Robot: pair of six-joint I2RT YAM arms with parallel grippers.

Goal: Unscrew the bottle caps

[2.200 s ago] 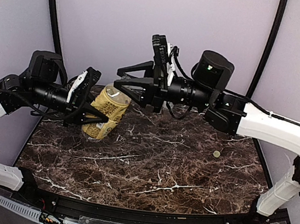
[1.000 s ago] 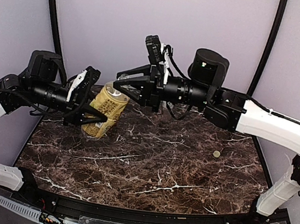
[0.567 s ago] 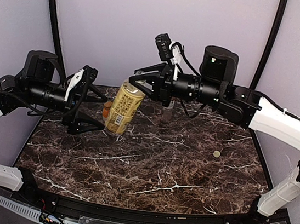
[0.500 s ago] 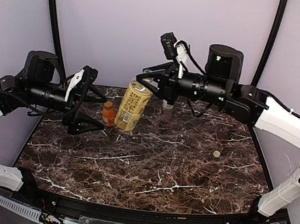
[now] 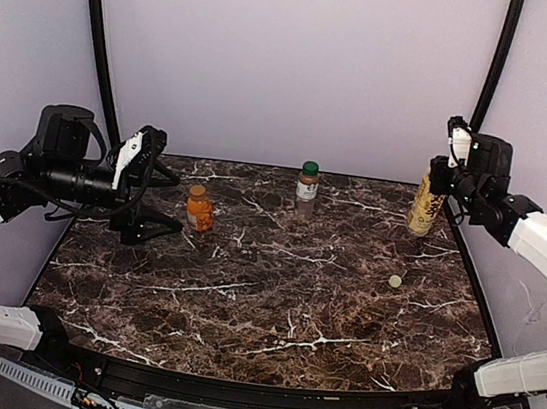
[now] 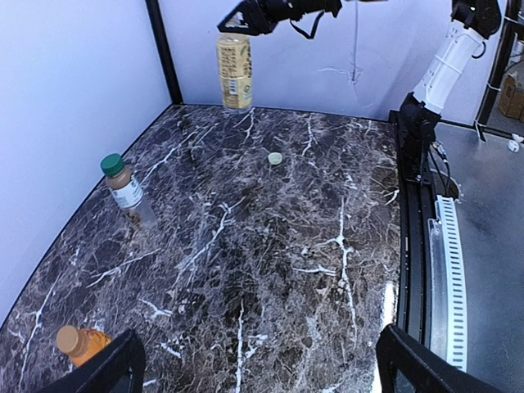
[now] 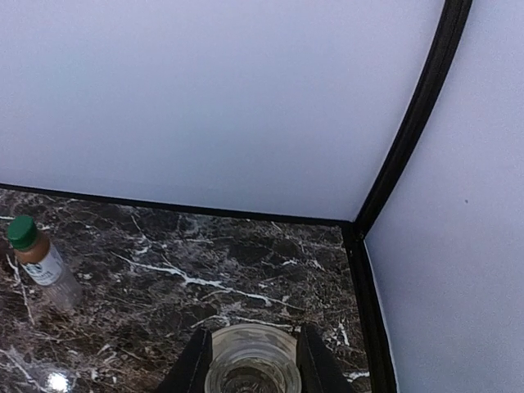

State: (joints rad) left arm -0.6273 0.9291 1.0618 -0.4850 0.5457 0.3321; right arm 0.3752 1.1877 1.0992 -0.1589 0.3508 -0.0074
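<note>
Right gripper [image 7: 252,360] is clamped on the neck of the tea bottle [image 5: 425,202], one finger on each side, at the far right corner of the table [image 5: 269,315]. The bottle hangs or stands upright. I can't tell whether its base touches the marble. Its mouth is open, with no cap on it. The label is yellowish with dense print and has a paler panel low down. None of it can be read.

The cream cap [image 5: 396,280] lies flat on the table, right of middle, nearer than the tea bottle and well apart from it.

The orange bottle [image 5: 199,210] stands upright left of centre with its orange cap [image 5: 196,191] on. It has no legible writing.

The clear bottle [image 5: 307,189] stands upright near the back edge, about mid-table, with its green cap [image 5: 310,168] on. It has a white label, and the text is too small to read. The neck looks brownish and the lower part clear.

Left gripper [image 6: 262,368] is spread wide and holds nothing. It hovers high over the left side of the table, to the left of the orange bottle and not touching it. The fingers point toward the right side, and the left wrist view shows all three bottles and the loose cap.
</note>
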